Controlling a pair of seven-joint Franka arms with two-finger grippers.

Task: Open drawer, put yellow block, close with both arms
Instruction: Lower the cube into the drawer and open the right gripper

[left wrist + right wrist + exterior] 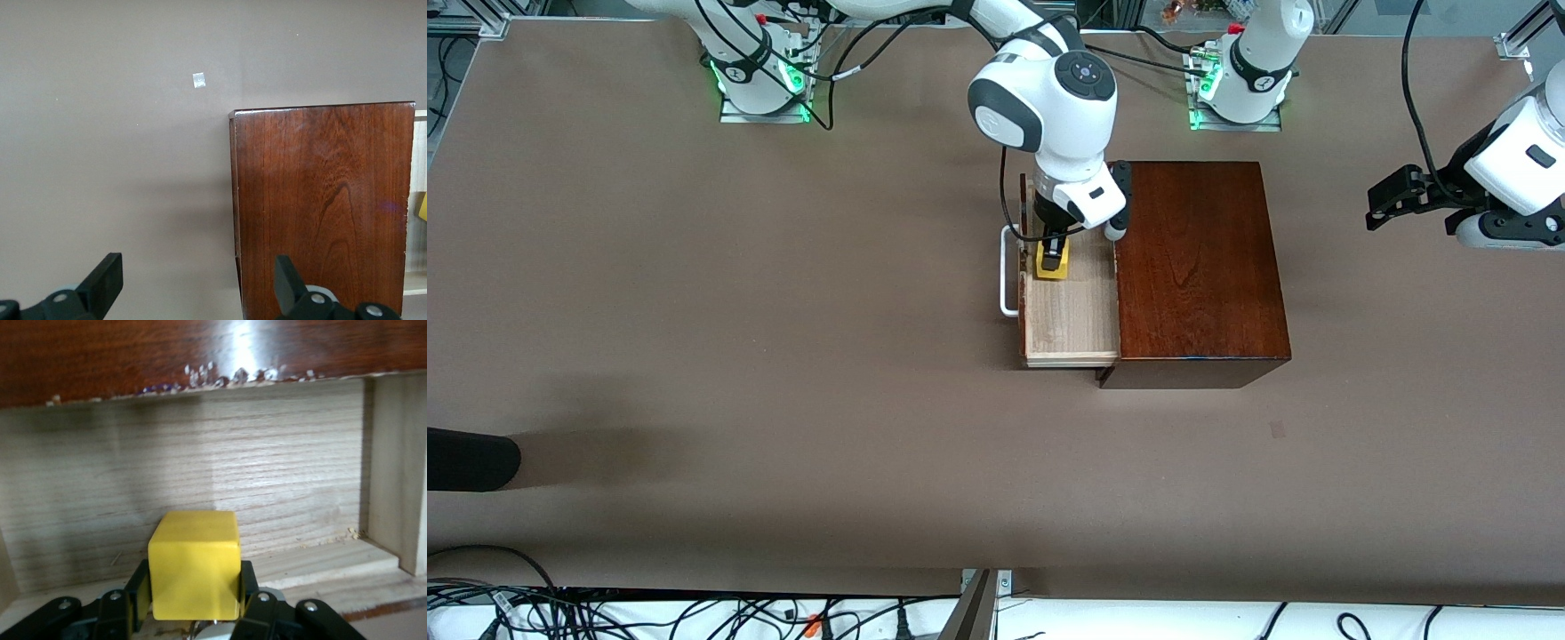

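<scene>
The drawer (pixel 1072 324) is pulled out of the dark reddish-brown box (pixel 1196 267) toward the right arm's end of the table. Its white handle (pixel 1007 276) is on the outer face. My right gripper (pixel 1053 258) is shut on the yellow block (pixel 1052 265) and holds it low inside the tray. In the right wrist view the block (pixel 195 563) sits between the black fingers (pixel 137 593) above the tray floor (pixel 280 473). My left gripper (pixel 1380 203) waits open and empty above the table at the left arm's end; the left wrist view shows it (pixel 197 277) beside the box (pixel 320 200).
A small pale mark (pixel 1278 430) is on the table nearer the camera than the box. A dark object (pixel 467 458) pokes in at the right arm's end. Cables (pixel 694 613) run along the near table edge.
</scene>
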